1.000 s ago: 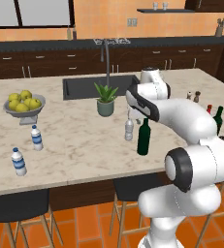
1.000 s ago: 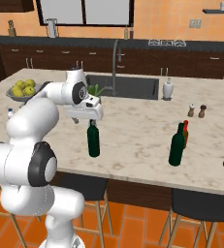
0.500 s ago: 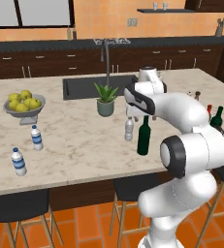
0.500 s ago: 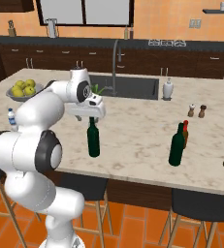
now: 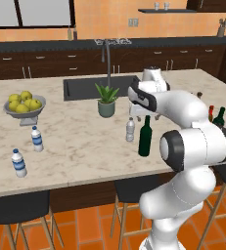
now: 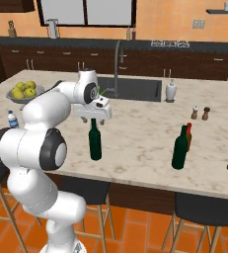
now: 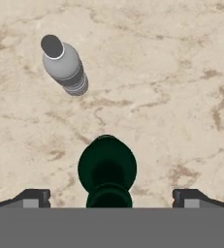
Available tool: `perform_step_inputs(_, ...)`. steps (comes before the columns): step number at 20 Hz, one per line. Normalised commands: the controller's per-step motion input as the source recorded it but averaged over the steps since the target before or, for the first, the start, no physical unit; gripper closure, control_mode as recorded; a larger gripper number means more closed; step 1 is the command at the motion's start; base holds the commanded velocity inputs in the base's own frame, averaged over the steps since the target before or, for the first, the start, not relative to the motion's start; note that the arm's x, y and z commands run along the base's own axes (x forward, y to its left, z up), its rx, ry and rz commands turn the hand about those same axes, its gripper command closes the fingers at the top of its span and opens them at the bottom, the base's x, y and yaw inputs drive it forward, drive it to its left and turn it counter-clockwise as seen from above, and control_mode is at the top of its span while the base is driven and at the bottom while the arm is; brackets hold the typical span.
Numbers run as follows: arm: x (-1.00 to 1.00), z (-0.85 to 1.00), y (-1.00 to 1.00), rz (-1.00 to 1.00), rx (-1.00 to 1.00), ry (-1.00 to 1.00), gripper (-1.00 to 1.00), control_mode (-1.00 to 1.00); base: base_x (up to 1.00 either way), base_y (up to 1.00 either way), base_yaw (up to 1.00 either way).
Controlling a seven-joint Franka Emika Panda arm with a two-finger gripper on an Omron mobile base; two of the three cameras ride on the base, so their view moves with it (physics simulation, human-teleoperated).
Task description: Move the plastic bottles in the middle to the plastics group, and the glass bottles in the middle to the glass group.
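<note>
Since a second ago the arm's elbow has swung out over the counter edge while the hand shifted a little. On the marble counter [image 5: 80, 151], the gripper [image 7: 111, 198] hangs above the nearer green wine bottle [image 5: 145, 136], jaws spread wide, holding nothing. The small greyish plastic bottle [image 5: 130, 130] stands just beside that wine bottle
</note>
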Motion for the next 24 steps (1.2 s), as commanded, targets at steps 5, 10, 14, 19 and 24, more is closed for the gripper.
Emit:
perform_step_inputs(5, 0.18, -0.11, 0.05, 0.0, 0.0, 0.0, -1.0, -1.0, 0.0, 0.0, 0.0)
perform_step_inputs(10, -0.06, -0.04, 0.01, 0.0, 0.0, 0.0, -1.0, -1.0, 0.0, 0.0, 0.0)
perform_step_inputs(14, -0.02, -0.05, 0.0, 0.0, 0.0, 0.0, -1.0, -1.0, 0.0, 0.0, 0.0)
perform_step_inputs(19, 0.0, -0.06, 0.0, 0.0, 0.0, 0.0, 1.0, -1.0, 0.0, 0.0, 0.0)
perform_step_inputs(24, 0.0, -0.03, -0.03, 0.0, 0.0, 0.0, 1.0, -1.0, 0.0, 0.0, 0.0)
